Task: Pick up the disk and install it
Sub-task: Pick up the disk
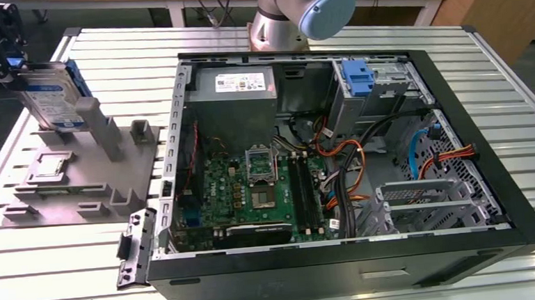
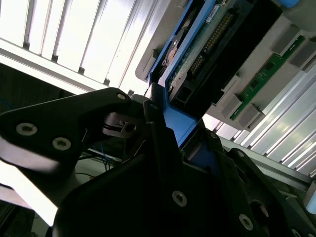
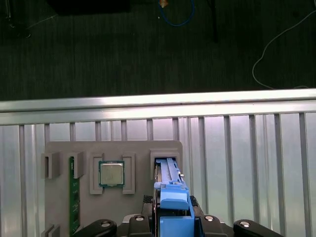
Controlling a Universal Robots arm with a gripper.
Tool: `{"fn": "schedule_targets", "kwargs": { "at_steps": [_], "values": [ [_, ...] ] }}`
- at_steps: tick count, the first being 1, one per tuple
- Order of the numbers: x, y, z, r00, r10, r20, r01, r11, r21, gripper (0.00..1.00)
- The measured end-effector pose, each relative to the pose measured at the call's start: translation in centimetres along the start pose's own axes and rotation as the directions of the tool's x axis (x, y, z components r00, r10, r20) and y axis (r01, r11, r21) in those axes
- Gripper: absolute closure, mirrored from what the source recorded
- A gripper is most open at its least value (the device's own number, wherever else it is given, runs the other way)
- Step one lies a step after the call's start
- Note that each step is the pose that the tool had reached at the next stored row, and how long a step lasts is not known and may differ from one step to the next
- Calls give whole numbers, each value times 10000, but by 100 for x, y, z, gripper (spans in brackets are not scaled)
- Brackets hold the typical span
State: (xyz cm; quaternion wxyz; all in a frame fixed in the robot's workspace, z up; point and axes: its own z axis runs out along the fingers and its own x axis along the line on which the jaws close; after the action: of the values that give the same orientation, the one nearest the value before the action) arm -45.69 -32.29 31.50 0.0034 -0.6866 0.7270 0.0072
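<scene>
Exterior view has the ribbed bench (image 1: 52, 275) carrying the open computer case (image 1: 350, 274) and, just beside the case on the exterior view's left, a grey parts holder (image 1: 66, 194). The disk (image 1: 49, 100) stands upright on that holder, well apart from the case's bays, with the pincer (image 1: 11, 64) clamped on the blue bracket at its upper end. I judge the pick-up is in hand and calls for a straight lift clear of the holder; whether the disk's lower edge sits in its slot or just above it is hidden.
</scene>
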Motion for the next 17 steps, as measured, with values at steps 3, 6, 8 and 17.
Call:
{"fn": "schedule_targets", "kwargs": {
  "at_steps": [3,6,8,17],
  "values": [
    [0,0,-12,10000,0,-1,0,10000,-1,64],
    [-1,0,-24,10000,0,0,0,10000,0,64],
    [-1,0,-37,10000,0,0,0,10000,0,64],
    [-1,0,-68,10000,0,0,0,10000,0,64]
  ]
}}
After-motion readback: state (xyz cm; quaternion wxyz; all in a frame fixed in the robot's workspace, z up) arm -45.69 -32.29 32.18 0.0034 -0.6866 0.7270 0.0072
